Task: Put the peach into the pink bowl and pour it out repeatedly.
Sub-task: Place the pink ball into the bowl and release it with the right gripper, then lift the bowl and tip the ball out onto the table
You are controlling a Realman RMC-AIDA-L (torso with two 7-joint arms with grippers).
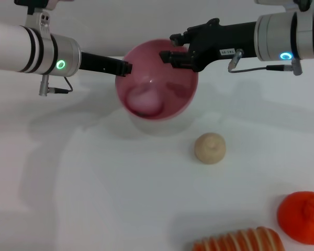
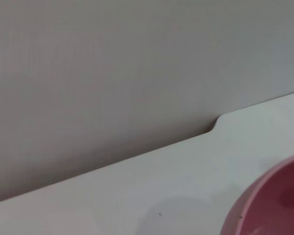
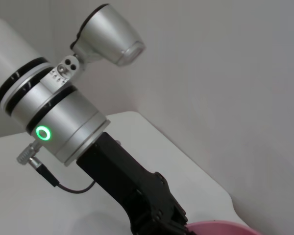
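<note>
Nearest the head camera: striped orange-and-cream bread-like piece [image 1: 238, 240] at the front edge of the white worktop [image 1: 94, 198], with a bright orange tangerine [image 1: 302, 217] just beside it on the robot's right. Beige bun-like lump [image 1: 210, 148] sits further back, near the centre and well apart from both.

Pink bowl [image 1: 180, 89] is at the back centre, tipped so its opening faces the head camera. Whether it is lifted off the worktop, I cannot tell. Peach [image 1: 146, 100] is inside the bowl, lying against the lower left part of the inner wall; it looks blurred.

Left end effector [image 1: 124, 68] reaches in from the left and sits at the bowl's left rim, apparently gripping it. Fingers are narrow and the actual contact is not clearly visible.

Right end effector [image 1: 170, 56] comes in from the right and is over the bowl's upper right rim. Slightly open; cannot tell whether it is still opening. Cannot tell whether it touches the rim either.

Left wrist view: only an arc of the pink bowl [image 2: 274, 200] in one corner, plus bare worktop [image 2: 137, 191] and grey wall [image 2: 112, 63] behind it.

Right wrist view: left arm [image 3: 63, 122] with green ring light, its black end effector [image 3: 157, 215] down at the pink bowl rim [image 3: 220, 227].
</note>
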